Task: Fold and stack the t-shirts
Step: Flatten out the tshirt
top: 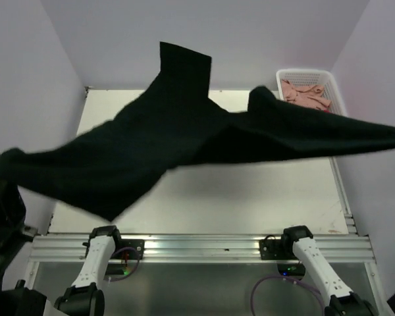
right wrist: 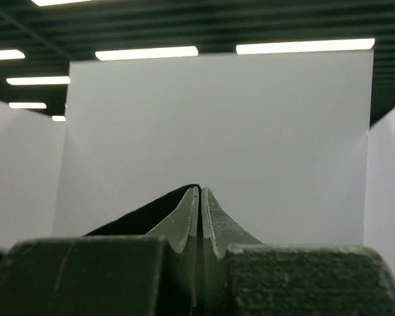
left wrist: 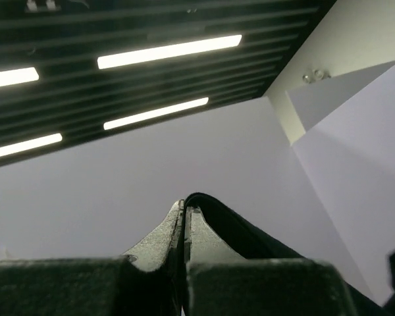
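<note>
On the white-shelled left arm (top: 97,258) and its twin, the right arm (top: 318,262), a smooth pale link runs between rounded black joints. Black mounting blocks (top: 133,249) sit at their bases, the left one with a small green light (top: 125,271). A thin purple cable (top: 266,289) loops beside the right base. The left gripper (left wrist: 184,209) and right gripper (right wrist: 199,192) have dark grey-green tapered fingers (left wrist: 159,240) with curved outer edges, set on blocky, rough-textured carriers (right wrist: 85,276).

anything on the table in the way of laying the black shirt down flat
Nothing visible. The black t-shirt hangs above the table, whose visible surface is bare; the shirt hides its far part. The white basket sits at the far right corner.
</note>
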You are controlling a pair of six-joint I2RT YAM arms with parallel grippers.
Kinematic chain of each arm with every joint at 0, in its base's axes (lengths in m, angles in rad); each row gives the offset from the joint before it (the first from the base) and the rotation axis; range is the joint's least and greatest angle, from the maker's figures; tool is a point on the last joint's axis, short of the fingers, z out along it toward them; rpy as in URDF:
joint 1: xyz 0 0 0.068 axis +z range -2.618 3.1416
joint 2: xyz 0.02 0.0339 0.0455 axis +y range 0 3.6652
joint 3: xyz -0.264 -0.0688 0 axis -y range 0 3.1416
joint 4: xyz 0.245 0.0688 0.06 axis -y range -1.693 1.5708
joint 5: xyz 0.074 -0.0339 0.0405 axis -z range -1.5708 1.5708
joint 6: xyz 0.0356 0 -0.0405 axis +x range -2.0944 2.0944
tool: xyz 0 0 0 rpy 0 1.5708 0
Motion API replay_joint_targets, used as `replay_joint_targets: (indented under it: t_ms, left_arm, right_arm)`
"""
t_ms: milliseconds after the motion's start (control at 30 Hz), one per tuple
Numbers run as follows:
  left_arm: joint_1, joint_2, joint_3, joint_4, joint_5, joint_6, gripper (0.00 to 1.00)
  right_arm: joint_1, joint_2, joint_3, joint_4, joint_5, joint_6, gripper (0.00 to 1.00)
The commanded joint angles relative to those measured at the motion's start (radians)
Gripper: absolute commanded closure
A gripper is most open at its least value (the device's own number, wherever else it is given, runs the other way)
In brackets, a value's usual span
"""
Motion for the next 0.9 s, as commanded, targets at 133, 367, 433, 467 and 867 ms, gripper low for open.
replay_joint_targets:
  t_ms: [133,367,433,467,867]
  left_arm:
    - [0.036,0.075,0.038,0.006,0.063,-0.099,1.00]
    - [0.034,0.106,-0.150,-0.015,-0.037,-0.001,1.00]
    - [0.033,0.120,-0.296,0.003,-0.112,0.025,1.00]
    - [0.031,0.126,-0.342,0.012,-0.141,0.050,1.00]
    - [0.028,0.358,-0.847,0.152,-0.459,0.123,1.00]
  right_arm:
    - [-0.019,0.047,0.025,-0.016,-0.025,0.028,1.00]
    - [-0.019,0.171,-0.047,-0.001,0.053,0.018,1.00]
    - [-0.017,0.246,-0.102,0.013,0.079,0.021,1.00]
    - [-0.019,0.275,-0.121,0.014,0.087,0.023,1.00]
    - [-0.014,0.738,-0.359,0.062,0.137,0.095,1.00]
